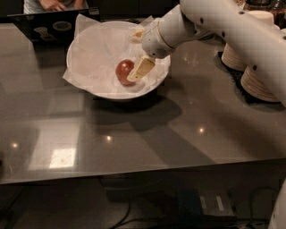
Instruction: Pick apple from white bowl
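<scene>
The apple (124, 70), reddish and glossy, lies inside the white bowl (117, 94), a little right of its middle, on the crumpled white paper (96, 49) that lines it. The grey glossy table (134, 138) carries everything and mirrors a few ceiling lights. The robot's white arm (223, 27) reaches in from the upper right across the table and ends over the bowl's right half. Along the right edge stand stacks of beige paper bowls (257, 78), well apart from the white bowl and partly hidden behind the arm. At the back left a dark laptop (49, 27) sits just behind the bowl's rim, with a person's hand (52, 5) above it. The gripper (138, 51) hangs inside the bowl with its cream fingers spread apart: the lower finger (141, 69) touches the apple's right side and covers part of it, the other sits near the far rim. Nothing is clamped.
</scene>
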Robot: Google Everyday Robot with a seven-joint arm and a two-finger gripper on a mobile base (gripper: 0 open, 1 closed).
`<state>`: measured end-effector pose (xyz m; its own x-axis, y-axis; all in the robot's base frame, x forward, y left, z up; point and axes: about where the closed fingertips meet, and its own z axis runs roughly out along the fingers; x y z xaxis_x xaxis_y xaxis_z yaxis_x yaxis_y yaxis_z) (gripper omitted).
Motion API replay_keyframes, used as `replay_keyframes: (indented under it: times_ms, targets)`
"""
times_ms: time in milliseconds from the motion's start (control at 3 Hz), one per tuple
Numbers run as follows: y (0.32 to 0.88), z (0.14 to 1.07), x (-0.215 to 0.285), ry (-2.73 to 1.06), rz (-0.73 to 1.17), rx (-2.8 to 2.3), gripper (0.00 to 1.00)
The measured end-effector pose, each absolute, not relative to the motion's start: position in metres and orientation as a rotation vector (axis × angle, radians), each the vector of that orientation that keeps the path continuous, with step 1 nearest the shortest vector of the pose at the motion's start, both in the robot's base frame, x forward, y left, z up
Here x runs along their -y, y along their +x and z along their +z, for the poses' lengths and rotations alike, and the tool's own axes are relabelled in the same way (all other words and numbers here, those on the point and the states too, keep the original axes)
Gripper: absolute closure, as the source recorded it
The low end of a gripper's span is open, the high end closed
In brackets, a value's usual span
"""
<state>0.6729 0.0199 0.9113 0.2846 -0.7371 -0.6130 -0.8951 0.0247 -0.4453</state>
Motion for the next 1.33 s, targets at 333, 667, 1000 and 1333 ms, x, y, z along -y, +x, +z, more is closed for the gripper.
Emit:
replay_keyframes:
  times_ms: [333, 667, 1000, 1333]
  targets:
    - [0.673, 0.909, -0.024, -1.748, 0.272, -1.481, 0.36]
    - [0.673, 0.904, -0.026, -1.751, 0.291, -1.483, 0.42]
    - [0.673, 0.897, -0.028, -1.754, 0.313, -1.492, 0.41]
    - [0.672, 0.889, -0.028, -1.758, 0.334, -1.503, 0.37]
